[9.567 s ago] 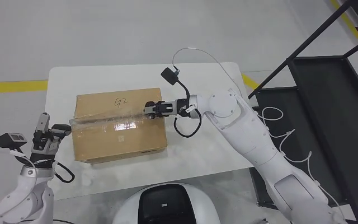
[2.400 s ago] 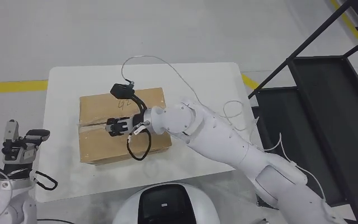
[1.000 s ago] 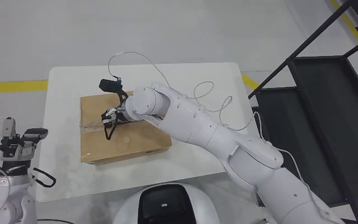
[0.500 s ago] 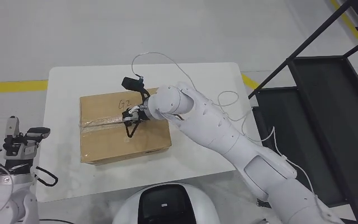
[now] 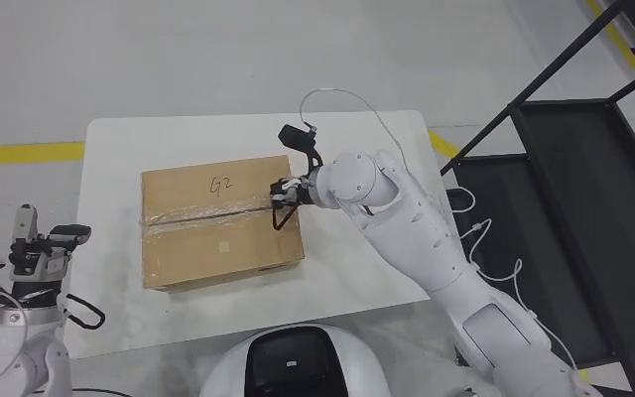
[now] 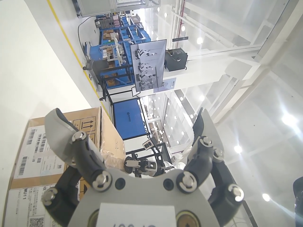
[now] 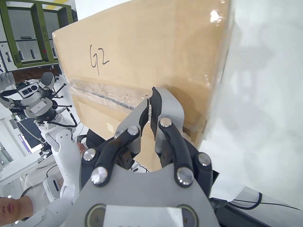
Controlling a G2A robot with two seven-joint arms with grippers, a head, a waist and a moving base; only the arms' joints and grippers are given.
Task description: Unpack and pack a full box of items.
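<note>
One white table (image 5: 119, 149) fills the middle of the top view, with one cardboard box (image 5: 218, 223) sitting left of centre on it. Flaps are down. A handwritten mark is on the upper half of the lid.

Right arm (image 5: 417, 228) comes in from the lower right and ends at the box's right edge.

Tape seam (image 5: 198, 213) runs left to right across the lid. It looks wrinkled and scuffed in the right wrist view (image 7: 104, 93), but the flaps are still shut, and I can't tell if the tape is cut through.

Right gripper (image 5: 279, 192) is at the right end of that seam, over the lid edge. Its fingers are pinched almost together, tips right at the tape (image 7: 151, 96). Can't tell if any film is caught between them; nothing else is in its grip.

Left gripper (image 5: 45, 243) is in the lower left of the top view, off the table's left edge and well apart from the box. Its fingers are spread wide with nothing held (image 6: 127, 116), and the box's labelled end face (image 6: 28, 157) is in front of it.

Progress, my read: early, still on the opening step. No items are out and the contents are hidden. Left to do: get the seam open, lift the flaps, empty the box, repack and close.
</note>
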